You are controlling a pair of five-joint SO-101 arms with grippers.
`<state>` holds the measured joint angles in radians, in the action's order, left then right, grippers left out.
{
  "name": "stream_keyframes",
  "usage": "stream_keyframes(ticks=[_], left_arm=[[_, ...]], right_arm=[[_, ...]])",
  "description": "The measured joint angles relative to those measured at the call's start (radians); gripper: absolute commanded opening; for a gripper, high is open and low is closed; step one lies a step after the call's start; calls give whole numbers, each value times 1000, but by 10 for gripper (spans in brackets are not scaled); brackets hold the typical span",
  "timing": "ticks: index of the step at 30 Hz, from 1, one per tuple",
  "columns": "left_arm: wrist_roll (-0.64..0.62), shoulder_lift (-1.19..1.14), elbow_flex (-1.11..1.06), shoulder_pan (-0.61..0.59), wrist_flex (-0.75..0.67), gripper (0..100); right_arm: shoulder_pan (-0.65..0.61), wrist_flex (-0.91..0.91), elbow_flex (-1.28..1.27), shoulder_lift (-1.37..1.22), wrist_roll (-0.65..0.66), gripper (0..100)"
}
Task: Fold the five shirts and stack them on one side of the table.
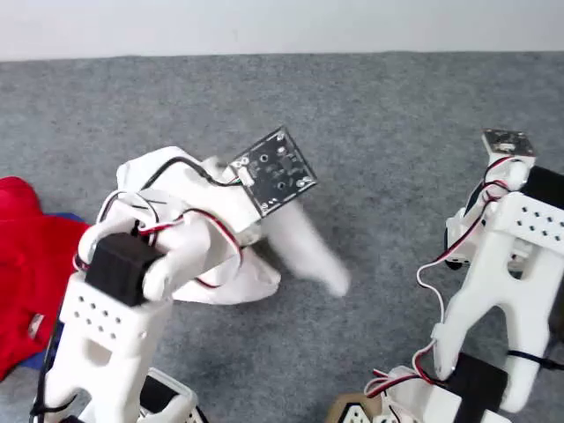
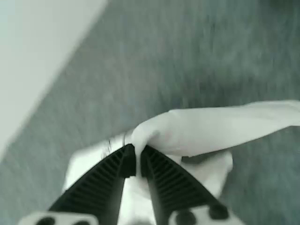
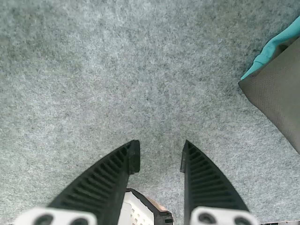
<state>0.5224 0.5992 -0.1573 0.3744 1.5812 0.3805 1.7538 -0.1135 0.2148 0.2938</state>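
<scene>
The white shirt (image 1: pixel 256 278) lies crumpled on the left half of the counter (image 1: pixel 397 123), under the left arm. One long part of it stretches out to the right and looks lifted off the surface. The left tool (image 2: pixel 136 161) is closed on a pinched fold of this shirt (image 2: pixel 211 129), with the cloth bunching just above the tips.

I judge the shirt to be light, thin and very soft. It will not keep any shape and will hang and drag from whatever point is held. A pinch in the middle of the cloth only makes a bundle. For a fold, it is better to take it at an edge, such as a shoulder seam or the hem, and with both tools so that it can be spread flat.

The right tool (image 3: pixel 159 157) is open and holds nothing, just above bare counter on the right side. A red shirt (image 1: pixel 31 242) lies at the far left edge.

The counter is covered with grey felt, which probably grips cloth a little, so sliding a shirt may wrinkle it. A pale wall (image 1: pixel 264 26) runs along the far side. Near the right tool there is a teal cloth (image 3: pixel 274 49) beside a grey-brown thing (image 3: pixel 281 98) that I cannot identify.
</scene>
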Motion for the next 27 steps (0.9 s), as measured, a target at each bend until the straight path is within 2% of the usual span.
stream_keyframes(ticks=[5,10,15,18,22,27], left_arm=[[158,6,-127,-235,84,5],[373,6,-190,-574,81,5],[594,6,-316,-930,-63,5],[660,6,-420,-1106,-199,6],[678,6,-537,-1260,-365,12],[678,6,-571,-1318,-382,98]], right_arm=[[0,0,0,0,0,147],[-2,0,0,0,0,147],[-2,0,0,0,0,147],[-2,0,0,0,0,147],[-2,0,0,0,0,147],[-14,0,0,0,0,147]])
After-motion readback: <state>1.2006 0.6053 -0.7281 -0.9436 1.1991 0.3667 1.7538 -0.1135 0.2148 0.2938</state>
